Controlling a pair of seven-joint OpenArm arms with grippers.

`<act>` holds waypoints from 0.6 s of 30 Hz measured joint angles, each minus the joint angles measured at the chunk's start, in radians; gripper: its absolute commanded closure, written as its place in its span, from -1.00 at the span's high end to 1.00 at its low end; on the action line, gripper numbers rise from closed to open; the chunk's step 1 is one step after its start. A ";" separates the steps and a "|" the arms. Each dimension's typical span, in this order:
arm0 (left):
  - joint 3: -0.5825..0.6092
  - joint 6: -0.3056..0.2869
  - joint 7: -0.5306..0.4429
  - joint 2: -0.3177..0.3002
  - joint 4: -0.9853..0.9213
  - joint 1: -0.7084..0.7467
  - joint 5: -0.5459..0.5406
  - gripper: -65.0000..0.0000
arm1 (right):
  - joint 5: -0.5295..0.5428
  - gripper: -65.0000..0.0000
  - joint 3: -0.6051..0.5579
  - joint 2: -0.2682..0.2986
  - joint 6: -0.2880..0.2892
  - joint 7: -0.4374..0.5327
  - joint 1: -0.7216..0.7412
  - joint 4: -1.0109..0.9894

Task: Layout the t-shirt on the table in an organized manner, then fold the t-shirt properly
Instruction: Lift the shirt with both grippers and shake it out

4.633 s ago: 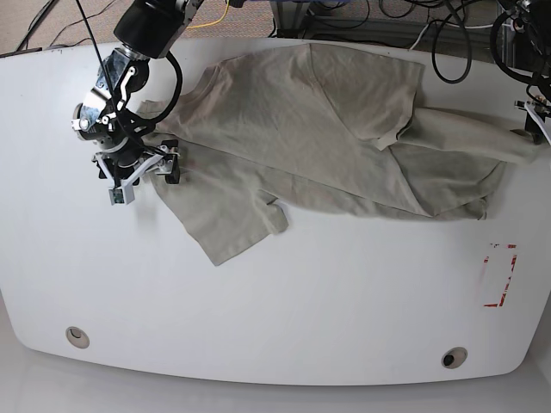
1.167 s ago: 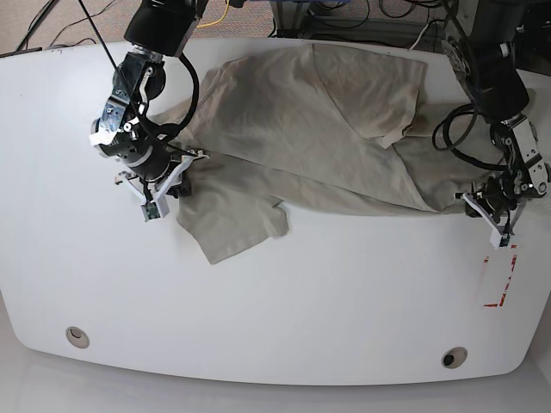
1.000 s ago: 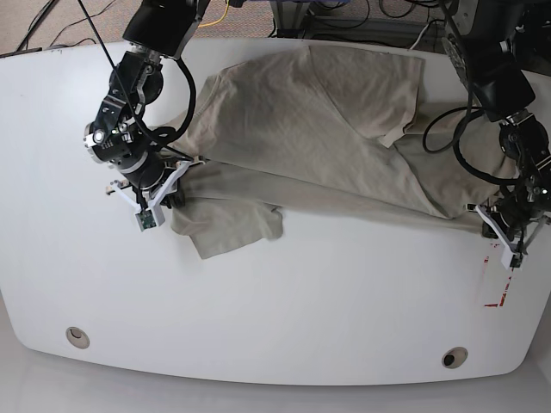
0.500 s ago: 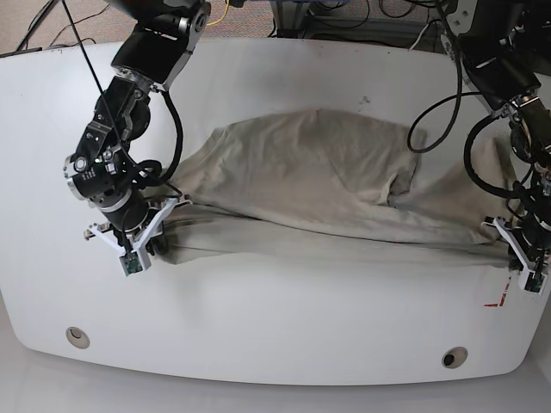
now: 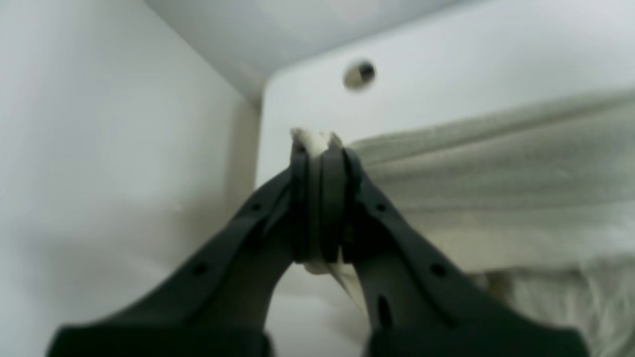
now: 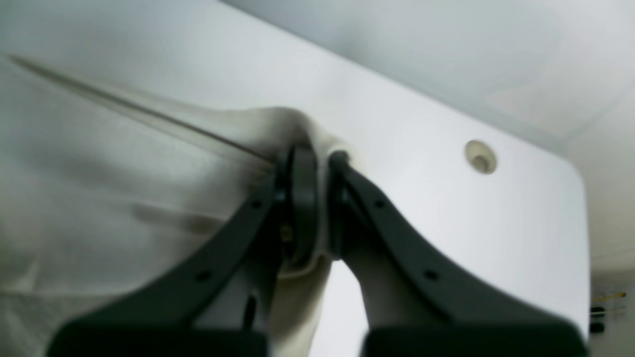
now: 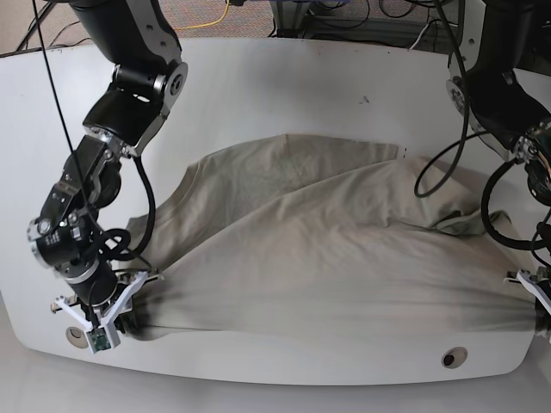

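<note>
Standing by the near edge of the large glossy white tabletop (image 7: pixel 284 77), closest to me is the stretched hem of the pale sage-grey cotton t-shirt (image 7: pixel 327 258), pulled taut along that edge between two pincers. The right gripper (image 7: pixel 120 317), down at the corner by the round metal grommet (image 6: pixel 480 157), is clamped tight on a pinch of the hem; in its wrist view the cloth bunches between the closed jaws. The left gripper (image 7: pixel 542 301) sits at the opposite near corner, mostly cut off in the base view, but its wrist view shows the black fingers (image 5: pixel 332 198) squeezed together with a nub of pale fabric poking out the top, so it's gripping the shirt too. The other grommet (image 7: pixel 453 356) sits just beside the hem on that side.

So the shirt's long axis for now runs corner to corner along the near edge, and the body trails away from both pincers toward the middle of the table. My guess is the next bit is a drag or a lay-down to flatten it. Further back the cloth is rumpled, with a diagonal ridge and a sleeve bunched near the left arm (image 7: pixel 508 95). Nothing else on the table looks in the way.
</note>
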 measured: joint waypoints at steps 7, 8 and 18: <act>0.000 0.002 0.001 0.002 0.002 -0.153 -0.006 -1.00 | 0.008 -1.00 -0.018 0.062 0.003 -0.029 0.202 -0.110; 0.001 0.001 0.001 0.001 0.003 -0.183 -0.008 -1.00 | 0.004 -1.00 -0.034 0.084 -0.002 -0.027 0.240 -0.124; 0.003 0.008 0.105 -0.001 0.001 -0.412 -0.018 -1.00 | 0.026 -1.00 -0.163 0.163 0.005 -0.019 0.502 -0.256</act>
